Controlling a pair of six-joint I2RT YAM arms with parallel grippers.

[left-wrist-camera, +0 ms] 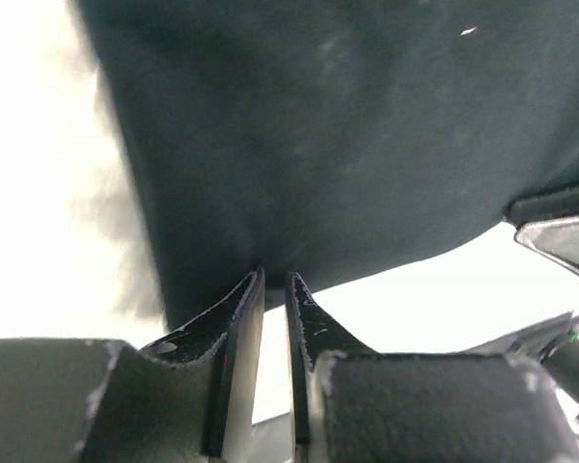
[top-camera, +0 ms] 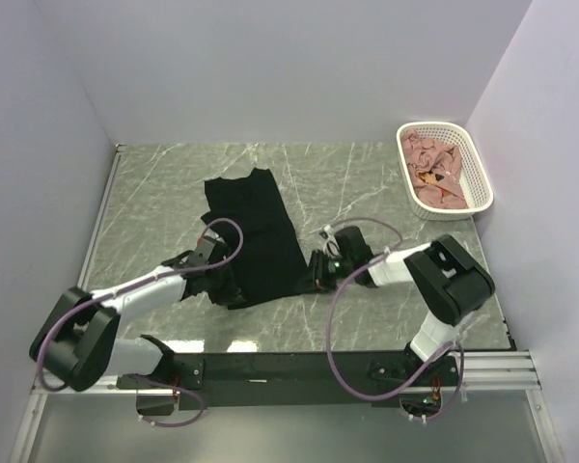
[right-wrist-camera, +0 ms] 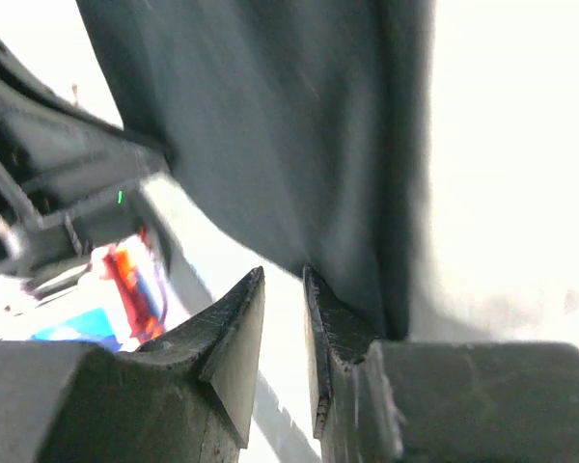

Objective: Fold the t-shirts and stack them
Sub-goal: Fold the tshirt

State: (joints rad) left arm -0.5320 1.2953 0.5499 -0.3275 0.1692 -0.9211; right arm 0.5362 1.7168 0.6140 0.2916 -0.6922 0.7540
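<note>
Soft, even light fills the top view, while both wrist views blow the desk (left-wrist-camera: 39,193) out white and blur the black t-shirt (right-wrist-camera: 270,125) at its edges.

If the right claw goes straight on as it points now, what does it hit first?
The black t-shirt: its edge sits just ahead of the right claw, though depth is unclear.

t-shirt (top-camera: 251,231) central, basket (top-camera: 483,183) far right
</note>
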